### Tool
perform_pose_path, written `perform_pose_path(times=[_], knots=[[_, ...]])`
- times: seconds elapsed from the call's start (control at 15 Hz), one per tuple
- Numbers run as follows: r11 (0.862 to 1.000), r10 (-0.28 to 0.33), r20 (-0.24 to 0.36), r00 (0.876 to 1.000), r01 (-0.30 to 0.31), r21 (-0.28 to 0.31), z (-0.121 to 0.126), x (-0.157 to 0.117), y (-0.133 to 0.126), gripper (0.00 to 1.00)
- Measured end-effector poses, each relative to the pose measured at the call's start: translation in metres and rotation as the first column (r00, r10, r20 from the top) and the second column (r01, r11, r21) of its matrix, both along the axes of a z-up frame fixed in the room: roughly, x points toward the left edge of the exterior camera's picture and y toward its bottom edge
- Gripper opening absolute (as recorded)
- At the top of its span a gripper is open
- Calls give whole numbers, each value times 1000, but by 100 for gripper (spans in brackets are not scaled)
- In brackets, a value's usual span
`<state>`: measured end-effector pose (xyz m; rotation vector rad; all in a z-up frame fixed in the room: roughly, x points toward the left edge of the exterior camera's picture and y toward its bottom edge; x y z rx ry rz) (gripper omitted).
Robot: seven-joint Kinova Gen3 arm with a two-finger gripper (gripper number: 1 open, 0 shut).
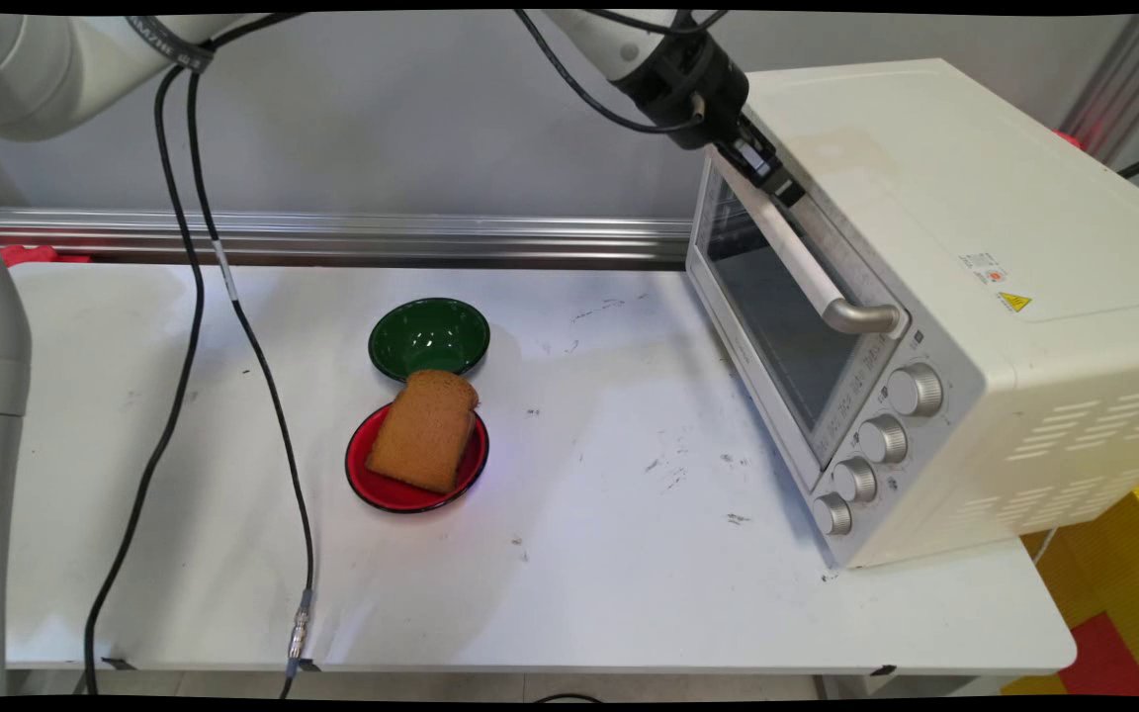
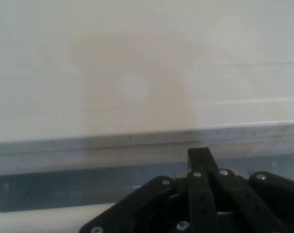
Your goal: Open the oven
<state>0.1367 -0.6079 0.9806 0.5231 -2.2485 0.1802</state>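
The toaster oven [image 1: 935, 297] carried markings. On its top, down toward the front-right edge and well away from the gripper [image 1: 772, 173], sat a small white sticker [image 1: 985, 267] with a red mark and print too small to read. Just beside it, a little farther from the gripper, was a yellow triangular warning sign [image 1: 1014, 302]. Grey lettering ran along the control panel [image 1: 851, 396] beside the 4 knobs, below the handle's far end from the gripper, but none of it could be read. The hand view showed no text.
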Motion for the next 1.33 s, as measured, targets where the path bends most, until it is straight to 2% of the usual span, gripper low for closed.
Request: perform_pose_path(times=[0.53,1.33], knots=[[1000,-13,35,999,13,15,-18,7,2,0],[997,-21,134,991,12,74,-45,61,34,0]])
